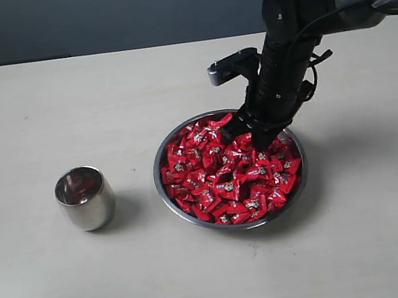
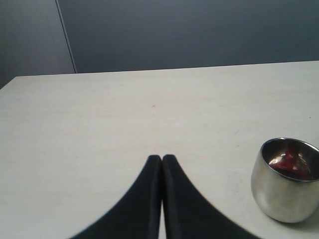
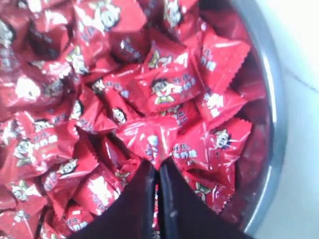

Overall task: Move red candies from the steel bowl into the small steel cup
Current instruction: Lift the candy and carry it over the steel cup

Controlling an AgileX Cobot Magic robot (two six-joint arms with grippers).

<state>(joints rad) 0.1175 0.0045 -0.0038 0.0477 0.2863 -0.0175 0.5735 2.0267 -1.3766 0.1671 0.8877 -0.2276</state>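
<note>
Your red candies (image 1: pixel 230 178) lie heaped in the steel bowl (image 1: pixel 162 192), filling it close to the rim, so by my judgement nearly all of the job is left to do. The small steel cup (image 1: pixel 84 198) stands upright on the worktop (image 1: pixel 44 112), apart from the bowl, to its left in the exterior view. Something red shows inside the cup. It may be a candy already delivered or only a reflection in the polished wall; I cannot tell which.

Your right gripper (image 1: pixel 254 139) is down in the far right part of the heap. Its fingers (image 3: pixel 134 204) are pressed together with only a hairline between them, tips at the edge of one wrapper. Whether that wrapper is truly pinched I cannot tell. You look to be at the pick step.

Your left gripper (image 2: pixel 162 159) hangs over bare worktop near the cup, fingers pressed together on nothing.

The exterior view alone gives you bowl and cup together, but the right fingertips are lost among the candies there. The right wrist view shows those tips and the wrappers close up, but no cup. Only the left wrist view shows the left fingers and a near look into the cup's mouth.
</note>
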